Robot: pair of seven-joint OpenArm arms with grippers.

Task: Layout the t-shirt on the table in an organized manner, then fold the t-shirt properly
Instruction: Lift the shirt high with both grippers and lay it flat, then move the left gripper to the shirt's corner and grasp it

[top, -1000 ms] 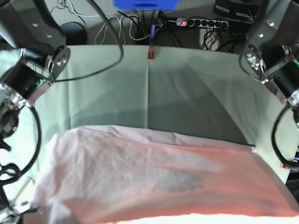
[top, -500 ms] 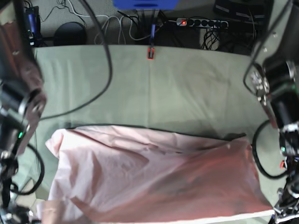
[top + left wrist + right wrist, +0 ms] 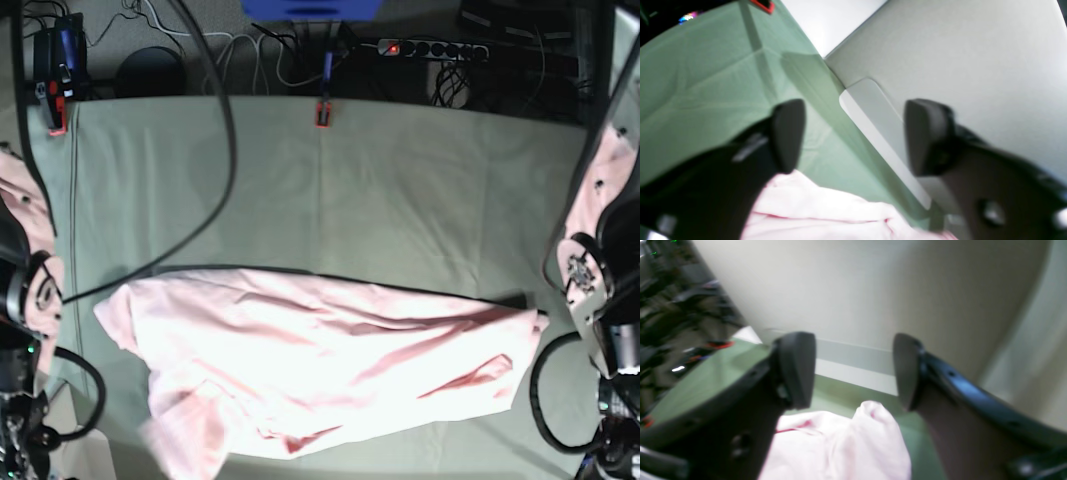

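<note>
The t-shirt (image 3: 320, 365) lies spread across the near half of the table (image 3: 400, 170), a long pink band running side to side, its lettering and graphic not visible from above. Both tools are let go of it: in the left wrist view the left gripper (image 3: 853, 136) has its jaws standing wide apart with nothing between them, pink cloth bunched just below; in the right wrist view the right gripper (image 3: 853, 368) is equally spread, a hump of pink fabric (image 3: 870, 433) sitting beneath the gap, untouched as far as I can tell.

The trouble I'd expect from here is the state of the layout — the shirt is not flat. Diagonal creases cross the body, and the near-left corner (image 3: 185, 440) looks doubled over and hangs close to the table's front edge. If folding begins on this, the creases get locked in and the fold comes out crooked. A low regrasp could also pinch the table's green cover along with the shirt, dragging it against the red clamp (image 3: 323, 113). And a pull toward the near side risks sliding the hem off the edge.
</note>
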